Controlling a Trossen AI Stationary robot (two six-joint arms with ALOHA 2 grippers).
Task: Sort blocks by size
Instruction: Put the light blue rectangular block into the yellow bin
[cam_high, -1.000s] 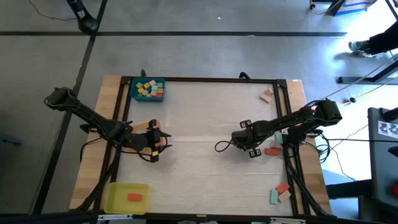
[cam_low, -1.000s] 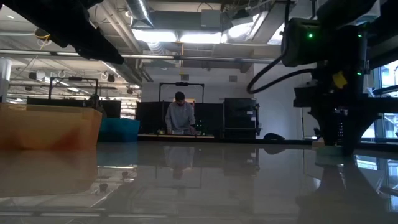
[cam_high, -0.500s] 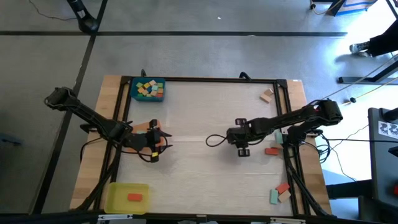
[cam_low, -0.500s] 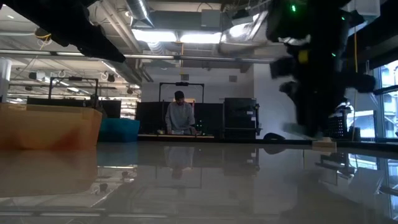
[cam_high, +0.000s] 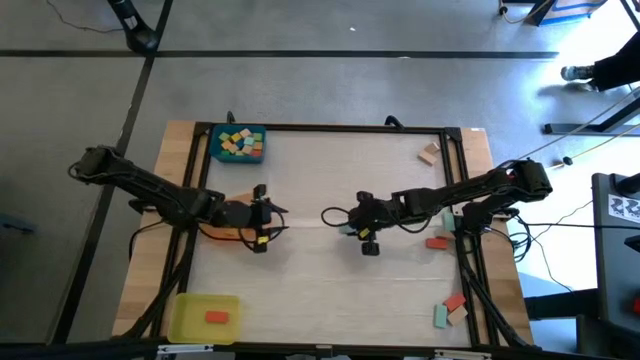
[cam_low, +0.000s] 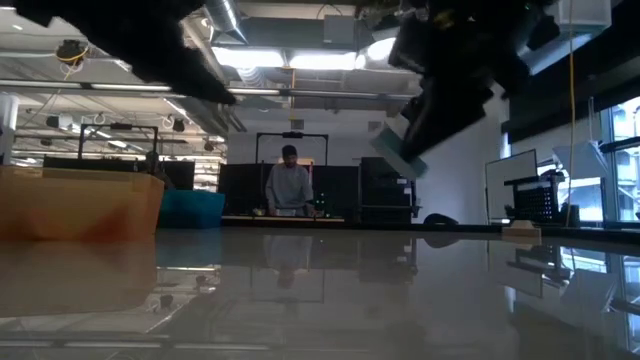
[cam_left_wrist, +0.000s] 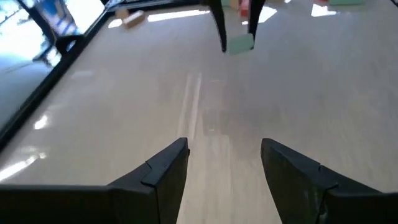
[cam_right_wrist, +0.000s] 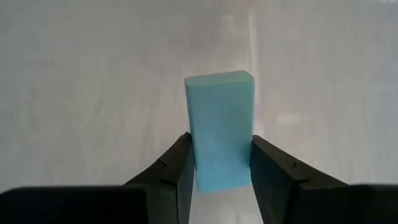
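A teal block (cam_right_wrist: 221, 130) is held between the fingers of the right gripper (cam_high: 352, 224) above the middle of the table (cam_high: 330, 290), clear of the surface, as the low view shows it hanging in the air (cam_low: 392, 153). The left gripper (cam_left_wrist: 224, 165) is kept near the table's left side with its fingers spread and nothing between them, and the carried block is seen ahead of it. Sorted blocks are gathered in the blue tray (cam_high: 237, 143) at the far left corner, one orange block is laid in the yellow tray (cam_high: 204, 317) at the near left, and loose blocks (cam_high: 448, 306) are left along the right edge. The block is pinched only at its upper part, so it could be tilted or slipped out during a quick swing. The two arms are brought near each other at the centre, so a collision could be caused if either is advanced carelessly.
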